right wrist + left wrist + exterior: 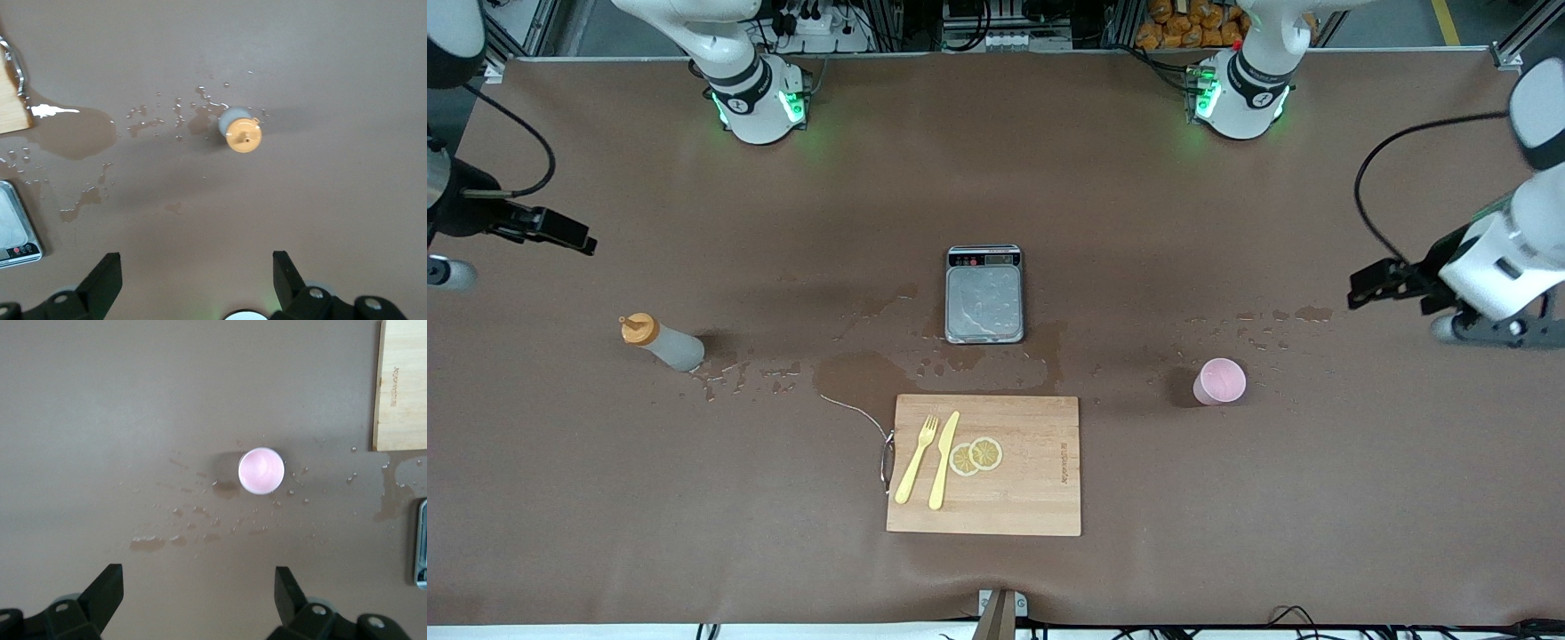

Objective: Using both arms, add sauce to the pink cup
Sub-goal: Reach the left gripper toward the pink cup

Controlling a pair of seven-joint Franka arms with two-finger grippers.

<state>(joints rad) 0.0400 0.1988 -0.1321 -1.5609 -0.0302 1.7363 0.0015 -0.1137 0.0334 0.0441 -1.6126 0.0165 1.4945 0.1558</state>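
Fingers (110, 587) of the left gripper (199, 600) stood wide apart with nothing between them, held up in the air over bare tabletop (1316, 498) at the left arm's end, well apart from the scale (984, 294). Those of the right gripper (197, 283) were likewise spread and empty, up over the right arm's end of the tabletop, equally far from the scale.

Taking the scale as the landmark at the middle of the tabletop: the pink cup (1219, 381) stood upright toward the left arm's end from it and a little nearer the front camera, with its mouth open upward. In the left wrist view the pink cup (261, 471) sat among scattered droplets. The sauce (662, 341) stood upright toward the right arm's end from the scale, also slightly nearer the front camera, its orange nozzle cap (243, 135) on top and small wet spots beside its base.

A puddle (863, 373) lay just beside the scale on its camera side. Nearer the front camera than the scale lay a wooden cutting board (1032, 498), carrying a yellow fork (917, 460), a yellow knife (943, 460) and two lemon slices (975, 456).
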